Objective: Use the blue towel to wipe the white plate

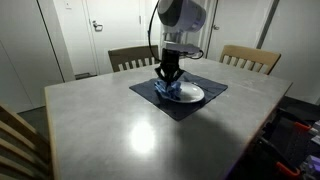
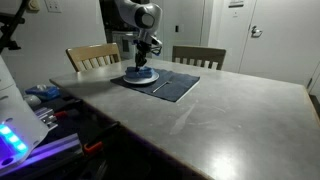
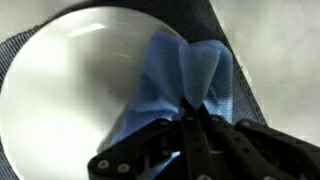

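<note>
gripper [image 3: 196, 112]: fingers were clamped on blue towel [image 3: 185, 70]
blue towel: bunched, hung onto white plate [image 3: 70, 90]
white plate: sat on dark placemat [image 1: 168, 104]

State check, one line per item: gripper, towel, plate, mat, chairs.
gripper: shut on the blue towel, down over the plate
blue towel: bunched, pinched at one end, lying on the plate
white plate: flat on the mat, mostly uncovered
dark placemat: flat on the table, under the plate
chairs: upright, pushed in at the far edge
</note>
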Available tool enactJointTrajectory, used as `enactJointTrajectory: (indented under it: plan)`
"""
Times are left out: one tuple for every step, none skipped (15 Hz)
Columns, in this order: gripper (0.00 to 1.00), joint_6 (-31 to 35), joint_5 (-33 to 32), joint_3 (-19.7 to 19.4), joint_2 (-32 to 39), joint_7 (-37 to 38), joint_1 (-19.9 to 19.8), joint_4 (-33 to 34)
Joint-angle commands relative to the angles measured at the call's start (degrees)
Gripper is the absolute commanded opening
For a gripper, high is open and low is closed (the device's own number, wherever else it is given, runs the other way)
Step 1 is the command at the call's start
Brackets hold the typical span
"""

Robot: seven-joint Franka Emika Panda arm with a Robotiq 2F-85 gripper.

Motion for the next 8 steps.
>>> enactJointTrajectory:
  plan:
    - [0.01,-8.0,3.1,2.0,0.0,-10.3,-2.8,0.6]
    - [0.01,-10.8,3.4,2.1,0.3,-12.4,-3.2,1.0]
    - [0.01,-14.1,3.3,2.0,0.6,-13.9,-3.4,1.6]
    - [0.01,-17.8,3.3,1.7,0.9,-14.9,-3.6,2.1]
    - [0.01,-21.6,3.0,1.1,1.1,-14.5,-3.4,2.8]
    - [0.01,-25.0,2.4,0.0,1.5,-12.0,-2.8,3.5]
    - [0.01,-27.5,2.7,-0.7,1.8,-10.3,-2.6,4.0]
    - [0.01,-29.7,3.2,-1.6,2.3,-7.5,-2.3,4.7]
